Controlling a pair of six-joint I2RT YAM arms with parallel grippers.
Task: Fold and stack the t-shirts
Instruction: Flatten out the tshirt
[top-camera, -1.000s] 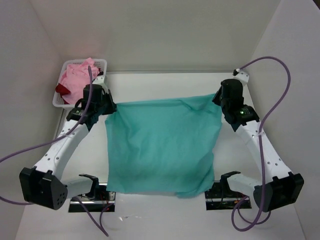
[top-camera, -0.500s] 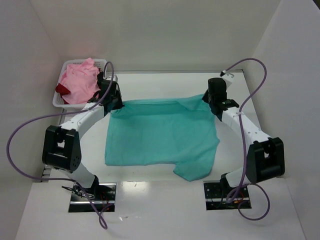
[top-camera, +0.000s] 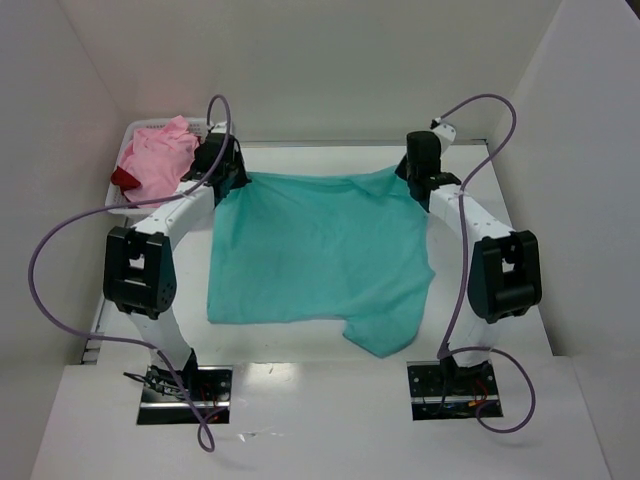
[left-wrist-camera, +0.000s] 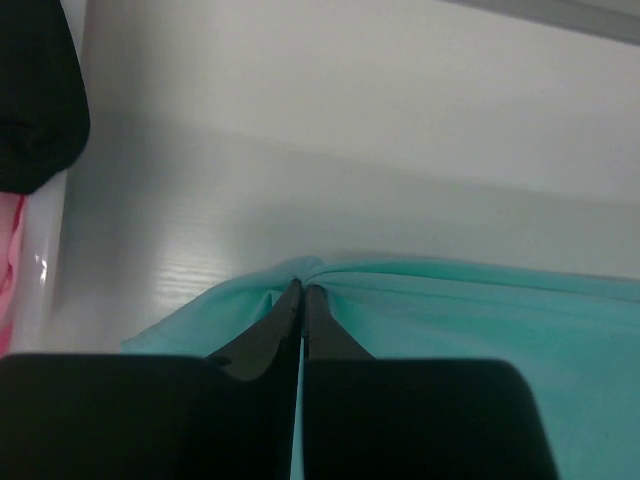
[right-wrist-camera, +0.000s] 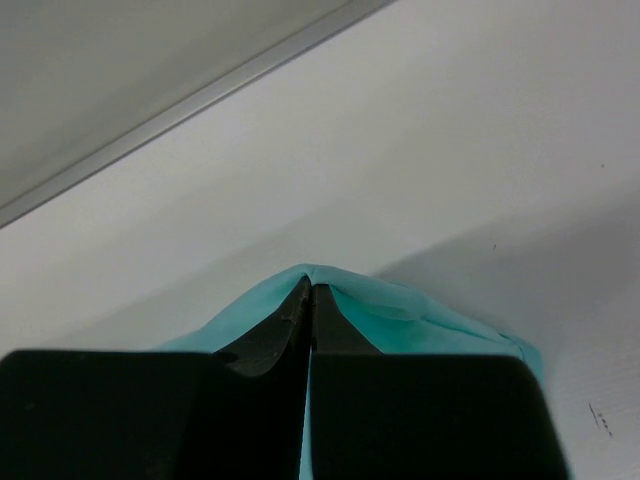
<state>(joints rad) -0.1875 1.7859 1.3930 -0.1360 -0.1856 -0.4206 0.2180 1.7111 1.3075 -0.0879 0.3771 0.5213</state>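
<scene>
Since both arms reached toward the far side this past second, the teal t-shirt (top-camera: 318, 250) now lies flatter across the counter (top-camera: 290, 342); my left fingers (left-wrist-camera: 283, 322) and right fingers (right-wrist-camera: 292, 318) each stay pinched on a far corner, so I judge folding can begin.

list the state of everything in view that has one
teal shirt, unfolded, spread out, far corners pinched
pink shirt, crumpled in the basket
dark red shirt, bunched under the pink one, mostly hidden
basket, upright, holding two shirts
left end effector, shut on the teal shirt's far left corner
right end effector, shut on its far right corner
</scene>
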